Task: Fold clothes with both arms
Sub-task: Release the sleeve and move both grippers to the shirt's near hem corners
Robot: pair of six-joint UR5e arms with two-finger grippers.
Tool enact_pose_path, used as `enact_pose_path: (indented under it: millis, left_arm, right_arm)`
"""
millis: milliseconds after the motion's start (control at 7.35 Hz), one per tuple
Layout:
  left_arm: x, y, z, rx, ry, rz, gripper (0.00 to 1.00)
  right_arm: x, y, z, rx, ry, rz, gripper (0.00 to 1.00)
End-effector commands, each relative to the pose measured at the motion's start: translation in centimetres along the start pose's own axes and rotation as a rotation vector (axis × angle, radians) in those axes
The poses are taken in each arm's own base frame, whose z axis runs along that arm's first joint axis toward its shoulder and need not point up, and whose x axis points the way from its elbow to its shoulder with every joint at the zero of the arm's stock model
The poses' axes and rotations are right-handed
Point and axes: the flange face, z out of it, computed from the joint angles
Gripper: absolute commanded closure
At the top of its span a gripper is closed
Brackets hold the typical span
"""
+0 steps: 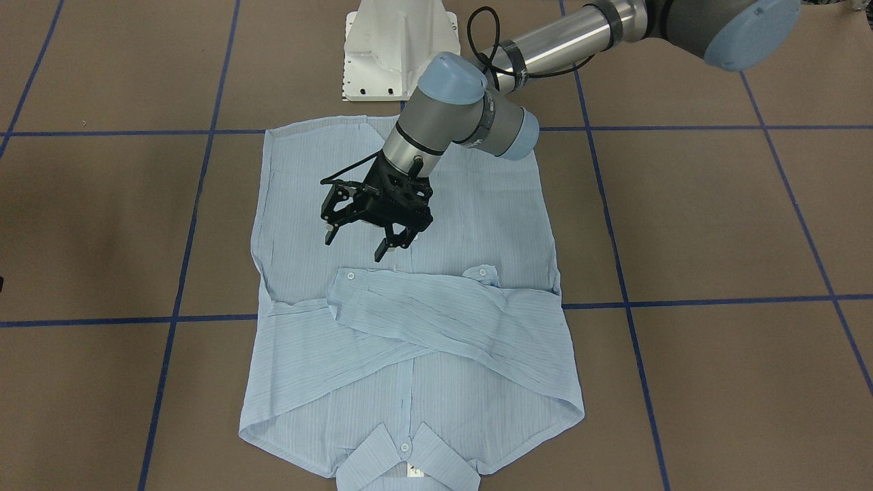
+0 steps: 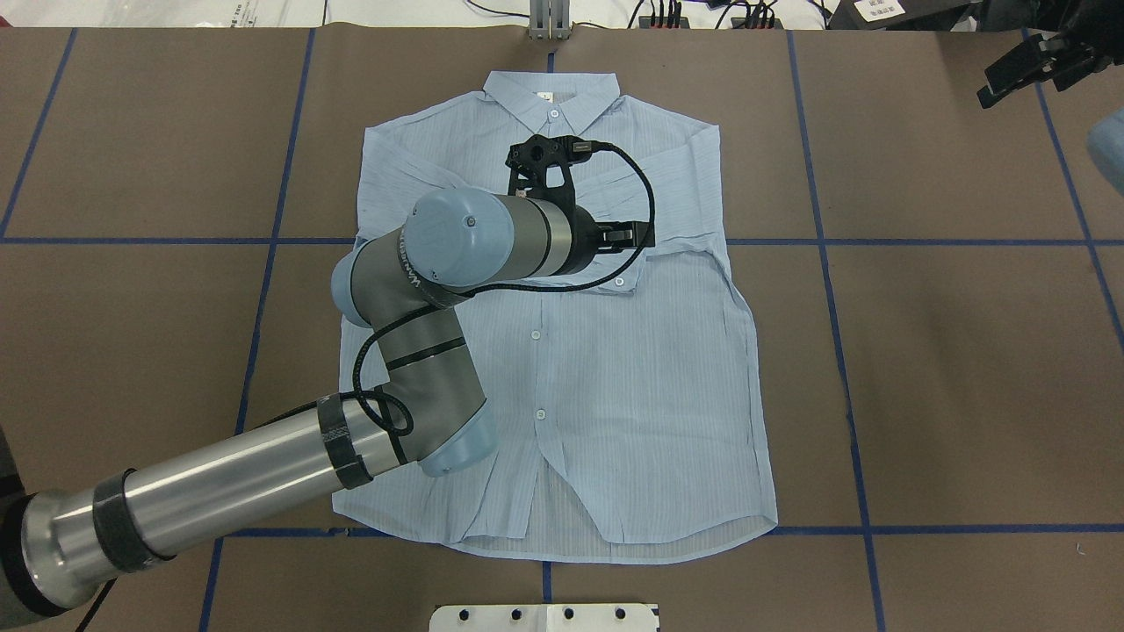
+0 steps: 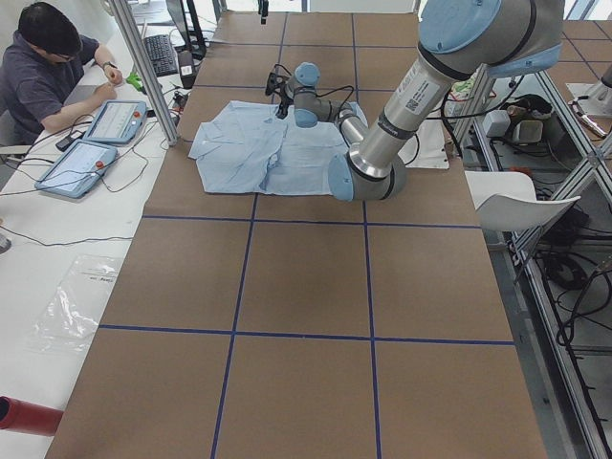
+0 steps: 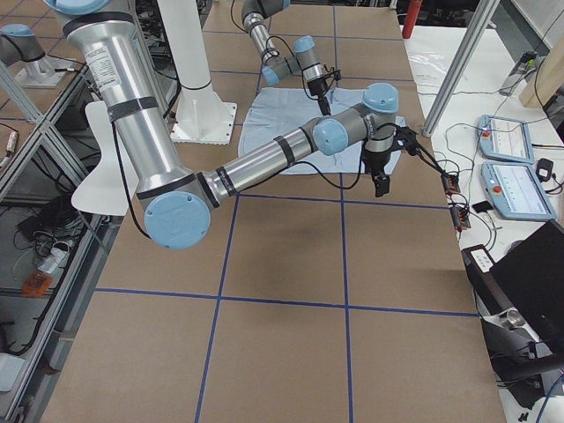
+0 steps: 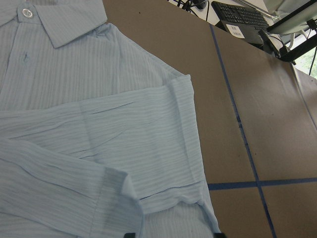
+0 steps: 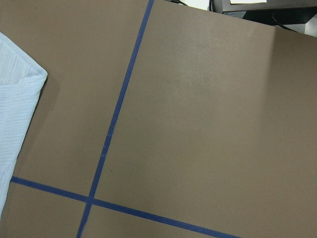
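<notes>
While my left claw (image 1: 354,247) hangs wide open and empty just above the shirt (image 1: 477,218), spread flat on the table (image 1: 716,225) with both sleeves (image 1: 436,307) crossed over its chest, I judge sleeves done and next a two-armed pinch at the hem corners.

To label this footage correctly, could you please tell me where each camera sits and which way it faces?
Front-facing: across the table, looking steeply down toward the white base; shirt, left arm.
Overhead: behind the base, looking forward and down; same shirt and arm, reversed.
Exterior left: table end; left arm near, person seated.
Exterior right: opposite end; right arm near, left far.
Left wrist: down on the collar; no arm shows.
Right wrist: down on bare table, shirt corner; no arm.
</notes>
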Motion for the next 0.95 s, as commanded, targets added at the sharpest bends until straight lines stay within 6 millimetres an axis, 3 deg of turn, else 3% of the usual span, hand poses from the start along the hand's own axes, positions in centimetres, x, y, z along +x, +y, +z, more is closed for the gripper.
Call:
enact_pose_path:
  millis: [0,272,544,680,816]
  left_arm:
    - [-2.0,1.4,-6.5,-0.088,-0.094,0.119,0.00]
    - [-6.1,2.5,-9.7,-0.071,-0.082,0.151,0.00]
    - [-13.0,5.3,-13.5,-0.091,-0.136,0.140,0.00]
    - [-14.3,7.1,-15.3,-0.108,-0.139,0.128,0.00]
    - [-16.2,10.7,-15.5,-0.148,-0.172,0.020,0.00]
  right_arm:
    - [-4.8,2.0,-0.5,0.013,-0.036,0.094,0.00]
    - [-13.3,7.4,0.5,0.098,-0.093,0.220,0.00]
    - [-21.5,14.9,3.0,0.144,-0.114,0.331,0.00]
    - [-25.0,18.9,3.3,0.176,-0.111,0.363,0.00]
    - [-27.4,22.3,4.4,0.162,-0.111,0.387,0.00]
